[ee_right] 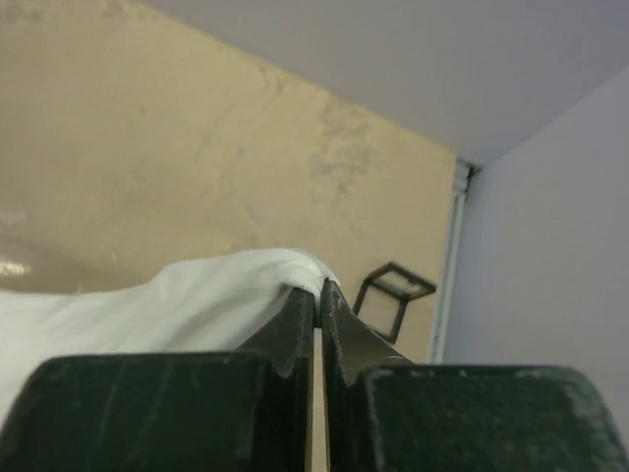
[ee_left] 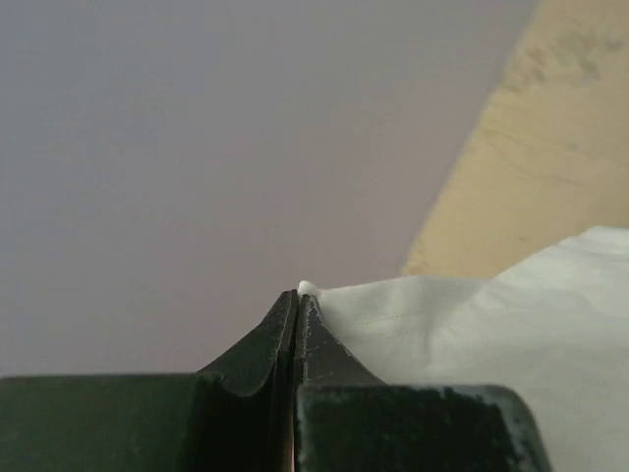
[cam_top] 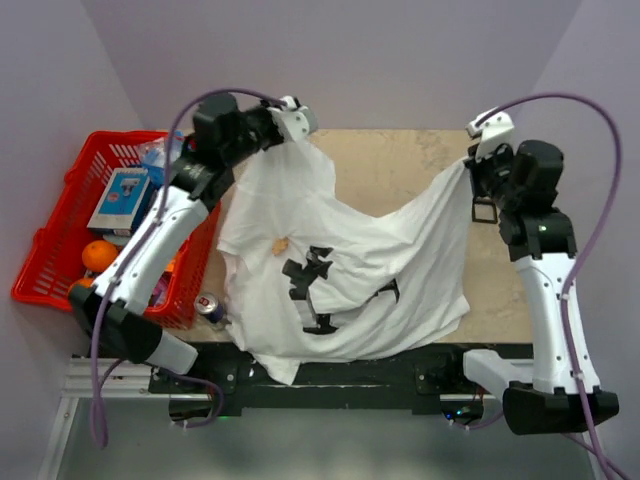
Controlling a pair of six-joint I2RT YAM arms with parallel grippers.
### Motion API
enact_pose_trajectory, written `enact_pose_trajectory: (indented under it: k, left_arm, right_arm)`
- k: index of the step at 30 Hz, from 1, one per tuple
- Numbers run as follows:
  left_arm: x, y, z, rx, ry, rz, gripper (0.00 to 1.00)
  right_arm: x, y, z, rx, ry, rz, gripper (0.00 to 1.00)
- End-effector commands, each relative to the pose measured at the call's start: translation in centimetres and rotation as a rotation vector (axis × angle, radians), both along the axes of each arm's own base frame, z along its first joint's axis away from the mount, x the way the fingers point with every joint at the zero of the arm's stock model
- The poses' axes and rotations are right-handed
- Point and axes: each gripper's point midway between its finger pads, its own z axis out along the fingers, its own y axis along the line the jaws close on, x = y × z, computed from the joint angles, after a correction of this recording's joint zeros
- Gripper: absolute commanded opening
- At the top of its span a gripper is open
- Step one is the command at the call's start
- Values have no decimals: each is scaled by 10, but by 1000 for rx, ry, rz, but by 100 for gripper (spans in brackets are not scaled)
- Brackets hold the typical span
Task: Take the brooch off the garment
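Note:
The garment (cam_top: 350, 260), a white T-shirt with a black print, hangs stretched between both arms above the tan table (cam_top: 400, 165). The brooch (cam_top: 281, 244), a tiny tan-orange piece, sits on the cloth left of the print. My left gripper (cam_top: 300, 122) is shut on the shirt's upper left corner; in the left wrist view its jaws (ee_left: 298, 295) pinch white cloth (ee_left: 472, 324). At the upper right my right gripper (cam_top: 478, 152) is shut on the other corner, with cloth (ee_right: 197, 295) pinched at its tips (ee_right: 320, 287). Neither wrist view shows the brooch.
A red basket (cam_top: 60, 250) with a blue-white box (cam_top: 122, 198) and an orange fruit (cam_top: 99, 255) stands left of the table. A drink can (cam_top: 210, 308) stands by the shirt's lower left. A small black wire frame (cam_top: 484, 210) lies near the right gripper.

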Motion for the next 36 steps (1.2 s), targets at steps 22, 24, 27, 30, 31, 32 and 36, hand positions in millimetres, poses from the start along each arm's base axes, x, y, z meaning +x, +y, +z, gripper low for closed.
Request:
enact_pose_trajectory:
  k: [22,24,27,30,31,32,36]
  left_arm:
    - [217,-28,-227,61,220,187,4]
    - [211,-26,-219,65,208,186,37]
    - [192,-21,-196,6,228,186,55]
    - [156,-18,-180,-34,294,145,59]
    - [141,-18,-198,-14,348,122,59]
    - [123,-20,-183,-25,347,72,61]
    - [58,-22,-232,45,555,-61,62]
  right_arm:
    - [266,-11,-220,12,328,-212,0]
    - [260,-1,-226,-28,346,-196,7]
    - [246,14,-217,-67,347,-173,46]
    - [232,33,-190,-53,317,-107,62]
    - [229,39,-185,-44,316,-83,64]
    - [224,45,-176,-33,310,-60,65]
    - [210,78,-173,15,332,84,66]
